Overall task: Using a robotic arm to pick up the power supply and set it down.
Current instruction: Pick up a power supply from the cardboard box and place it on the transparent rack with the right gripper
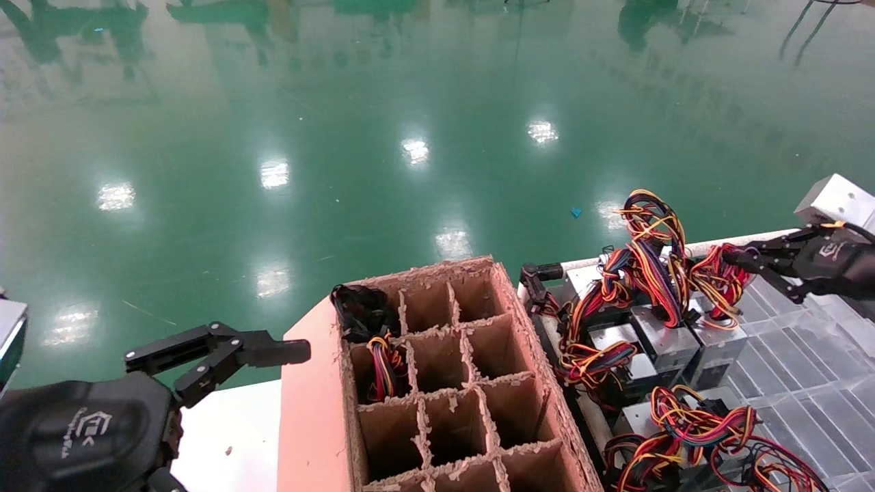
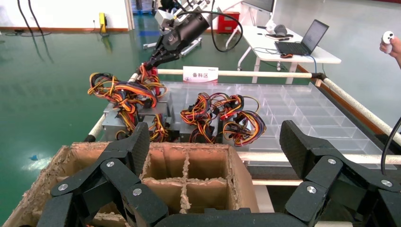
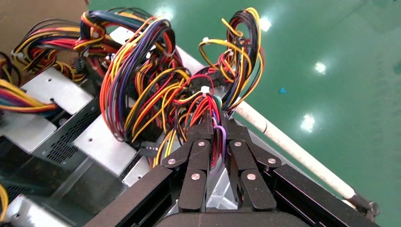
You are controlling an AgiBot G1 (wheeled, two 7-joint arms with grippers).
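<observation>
My right gripper point(image 1: 737, 259) point(image 3: 216, 126) is shut on the mostly red, orange and yellow wire bundle point(image 1: 716, 281) point(image 3: 201, 101) of the power supply, at the far edge of the tray. Its grey metal box point(image 1: 716, 344) sits among other grey units; the wires hide where the bundle joins it. In the left wrist view the right gripper point(image 2: 147, 65) shows far off, pinching the wires. My left gripper point(image 1: 273, 360) point(image 2: 215, 142) hangs open and holds nothing, beside the cardboard box's near left corner.
A divided cardboard box point(image 1: 314, 410) point(image 2: 242, 176) stands in the middle, with a wired unit point(image 1: 383, 365) in one cell. Other power supplies point(image 1: 690, 427) point(image 2: 222, 118) lie on the clear compartment tray point(image 1: 810, 372) point(image 2: 302, 109). A white rail point(image 1: 742, 242) point(image 3: 283, 142) borders the tray.
</observation>
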